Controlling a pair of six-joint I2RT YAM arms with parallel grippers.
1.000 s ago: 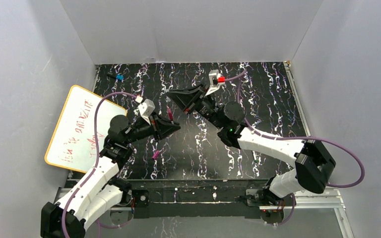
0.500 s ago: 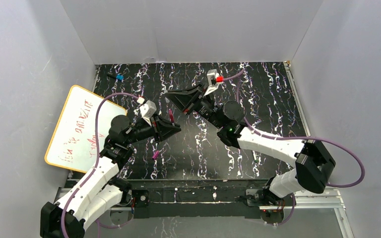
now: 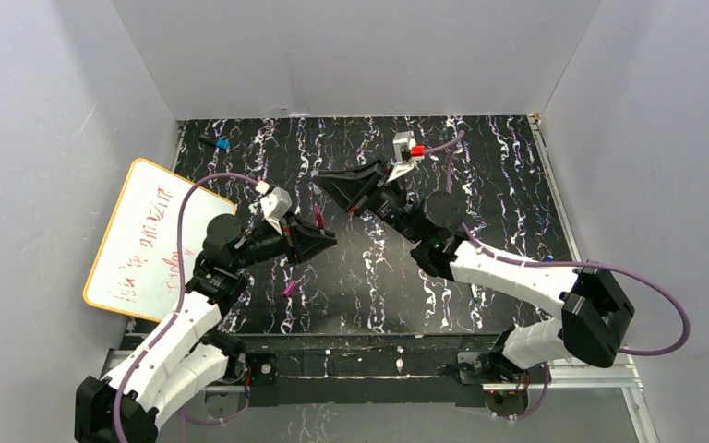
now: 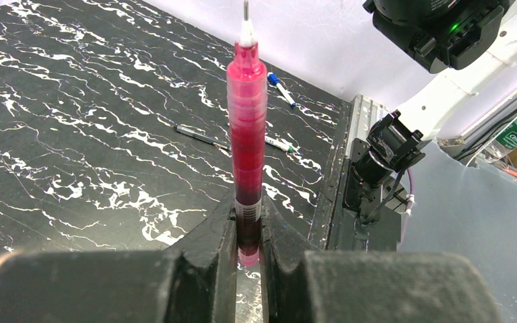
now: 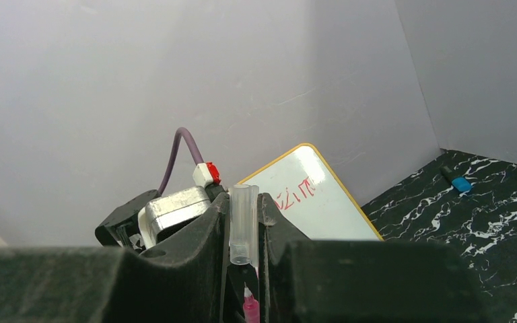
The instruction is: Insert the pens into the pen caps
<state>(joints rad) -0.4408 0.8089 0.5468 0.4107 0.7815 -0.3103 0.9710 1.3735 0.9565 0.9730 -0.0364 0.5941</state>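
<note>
My left gripper (image 4: 248, 229) is shut on the lower end of a red pen (image 4: 246, 121), which stands up out of the jaws with its bare tip pointing away. In the top view this pen (image 3: 317, 215) points toward my right gripper (image 3: 330, 184). My right gripper (image 5: 242, 208) is shut on a clear greyish pen cap (image 5: 241, 225), open end down. The red pen's tip (image 5: 250, 306) shows just below the cap, a short gap apart. A magenta pen cap (image 3: 288, 289) lies on the mat. A dark pen (image 4: 202, 136) and a white pen with a greenish end (image 4: 281, 145) lie flat behind.
A whiteboard (image 3: 148, 240) with red writing leans off the mat's left edge. A blue-tipped short black object (image 3: 220, 144) lies at the far left corner. A white marker with a blue cap (image 4: 281, 89) lies near the right rail. Grey walls enclose three sides.
My right arm has shifted a little to the right, the cap staying held. My left gripper has barely moved with the red pen.
</note>
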